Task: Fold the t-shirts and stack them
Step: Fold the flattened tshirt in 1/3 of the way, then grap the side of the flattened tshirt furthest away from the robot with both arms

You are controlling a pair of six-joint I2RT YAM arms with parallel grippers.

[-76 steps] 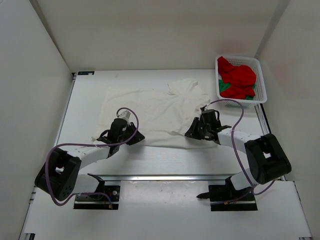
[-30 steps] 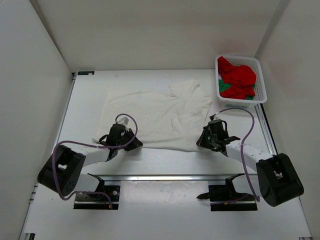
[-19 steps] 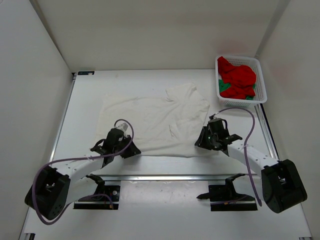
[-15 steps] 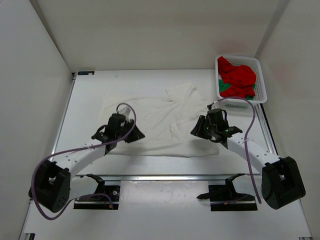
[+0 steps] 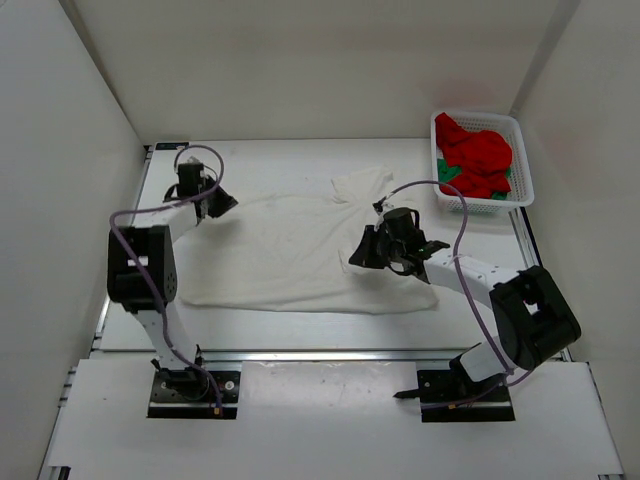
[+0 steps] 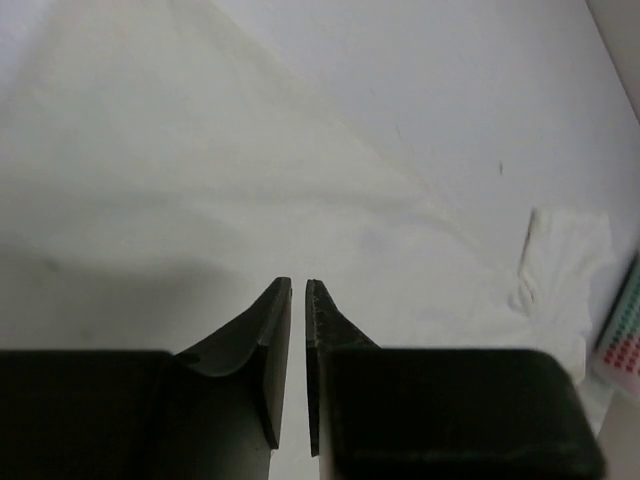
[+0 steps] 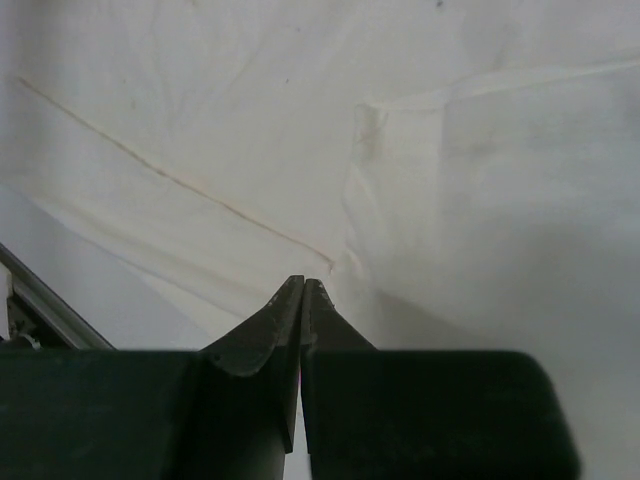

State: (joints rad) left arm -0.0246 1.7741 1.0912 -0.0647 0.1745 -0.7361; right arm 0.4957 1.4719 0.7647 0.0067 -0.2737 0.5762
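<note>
The white t-shirt (image 5: 300,250) (image 6: 250,170) (image 7: 200,120) lies spread across the middle of the table. My left gripper (image 5: 222,200) (image 6: 298,285) is at its far left corner. The jaws stand a thin slit apart with pale cloth below showing through the slit, and the shirt's left edge runs slanted up to it. My right gripper (image 5: 358,256) (image 7: 303,282) is shut, its tips hovering near a small pucker in the shirt's right half. The red t-shirt (image 5: 480,155) and the green t-shirt (image 5: 445,172) lie bunched in the basket.
The white lattice basket (image 5: 476,113) (image 6: 622,345) stands at the far right corner. One shirt sleeve (image 5: 365,182) (image 6: 565,250) points toward the back wall. A metal rail (image 5: 330,352) runs along the table's near edge, and white walls close in the left, back and right.
The left arm swung from the shirt's near left edge to its far left corner, and the shirt's left edge now slants. The right gripper shifted left and up above the cloth, opening and closing again.
</note>
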